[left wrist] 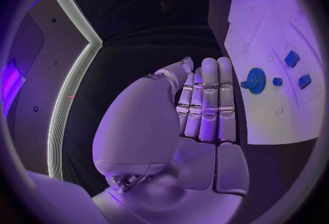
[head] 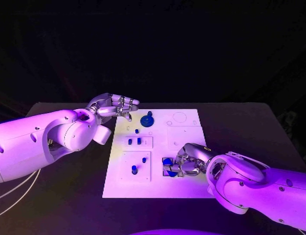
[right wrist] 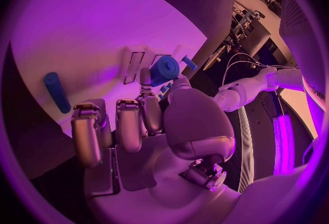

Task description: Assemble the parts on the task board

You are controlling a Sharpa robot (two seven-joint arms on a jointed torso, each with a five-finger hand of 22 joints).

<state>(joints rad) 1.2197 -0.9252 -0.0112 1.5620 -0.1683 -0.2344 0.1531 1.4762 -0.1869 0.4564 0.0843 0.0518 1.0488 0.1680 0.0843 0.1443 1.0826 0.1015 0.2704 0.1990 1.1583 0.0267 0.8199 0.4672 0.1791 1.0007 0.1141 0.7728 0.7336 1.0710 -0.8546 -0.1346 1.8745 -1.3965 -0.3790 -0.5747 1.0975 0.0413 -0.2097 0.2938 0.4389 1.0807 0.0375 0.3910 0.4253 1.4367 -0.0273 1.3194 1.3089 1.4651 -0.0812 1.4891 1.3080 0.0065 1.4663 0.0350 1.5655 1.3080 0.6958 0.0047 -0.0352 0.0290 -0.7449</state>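
The white task board [head: 168, 186] lies mid-table. A blue gear [head: 147, 120] stands near its far edge, with small blue parts [head: 134, 141] in the slots nearer me. My left hand [head: 114, 106] hovers at the board's far left corner and holds nothing. In the left wrist view its fingers [left wrist: 205, 103] lie straight and side by side, a short way from the gear [left wrist: 255, 80]. My right hand [head: 189, 161] is low over the board's near right area and pinches a blue part [head: 169, 167]. The right wrist view shows that blue part [right wrist: 164, 69] between thumb and finger.
A blue peg [right wrist: 55, 91] lies on the board [right wrist: 82, 32] beside my right hand. Another blue part [head: 134, 170] stands in the near left plate. Black table [head: 251, 127] surrounds the board on all sides.
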